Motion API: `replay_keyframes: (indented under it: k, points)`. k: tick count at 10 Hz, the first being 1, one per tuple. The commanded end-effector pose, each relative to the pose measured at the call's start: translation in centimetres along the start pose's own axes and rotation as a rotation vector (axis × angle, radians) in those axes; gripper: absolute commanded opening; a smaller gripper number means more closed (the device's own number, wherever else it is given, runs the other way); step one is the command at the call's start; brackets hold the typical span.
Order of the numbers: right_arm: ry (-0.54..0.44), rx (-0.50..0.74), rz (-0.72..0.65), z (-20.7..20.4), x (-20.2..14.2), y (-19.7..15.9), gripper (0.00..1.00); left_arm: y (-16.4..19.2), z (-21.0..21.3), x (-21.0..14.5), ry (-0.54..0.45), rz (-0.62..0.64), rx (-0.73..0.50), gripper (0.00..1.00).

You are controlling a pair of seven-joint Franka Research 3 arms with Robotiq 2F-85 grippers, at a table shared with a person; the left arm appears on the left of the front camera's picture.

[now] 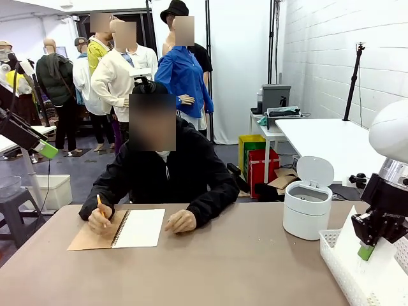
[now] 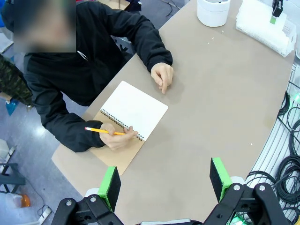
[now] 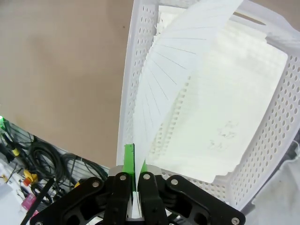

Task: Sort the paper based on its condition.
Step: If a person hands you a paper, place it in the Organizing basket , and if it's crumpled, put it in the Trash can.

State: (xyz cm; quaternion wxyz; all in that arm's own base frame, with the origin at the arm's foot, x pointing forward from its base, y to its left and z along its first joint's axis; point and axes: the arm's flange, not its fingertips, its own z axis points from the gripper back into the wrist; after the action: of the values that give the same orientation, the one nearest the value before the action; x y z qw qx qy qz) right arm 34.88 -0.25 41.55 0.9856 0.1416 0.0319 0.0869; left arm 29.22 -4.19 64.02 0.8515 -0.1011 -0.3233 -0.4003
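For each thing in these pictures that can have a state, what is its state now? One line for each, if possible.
Left hand: open, holding nothing, above the table.
Right hand: shut on a paper sheet, over the basket.
Paper sheet: held at one edge, bending.
Basket: holds other sheets lying flat.
Notebook: open at a blank page.
Small bin: lid up.
Pencil: in the person's hand, on the notebook.

Robot lab: curtain backdrop [image 1: 239, 64], tripod [image 1: 352, 83], floor cables [image 2: 286, 164].
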Motion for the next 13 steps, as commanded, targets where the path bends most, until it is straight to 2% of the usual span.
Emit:
replay_keyframes:
  k: [1, 4, 6, 7, 9, 13]
  points:
    - [-0.002, -0.001, 0.001, 0.1, 0.0, 0.1, 0.0, 0.1, 0.1, -0.1, -0.004, 0.005, -0.002, 1.0]
    - [0.044, -0.004, -0.013, -0.1, -0.4, -0.8, 0.56, 0.1, 0.1, -0.1, -0.004, 0.005, -0.002, 1.0]
    - [0.058, -0.07, -0.016, 0.3, -0.5, -2.0, 0.94, 0.1, 0.1, -0.1, -0.004, 0.005, -0.002, 1.0]
    - [0.052, -0.106, -0.014, 1.1, -0.4, -2.7, 1.0, 0.1, 0.1, -0.1, -0.004, 0.005, -0.002, 1.0]
    - [0.016, -0.189, -0.018, 2.7, 0.1, -3.7, 1.0, 0.1, 0.1, -0.1, -0.004, 0.005, -0.002, 1.0]
    - [-0.05, -0.259, 0.027, 6.5, 1.4, -3.9, 1.0, 0.1, 0.1, -0.1, -0.004, 0.005, -0.002, 1.0]
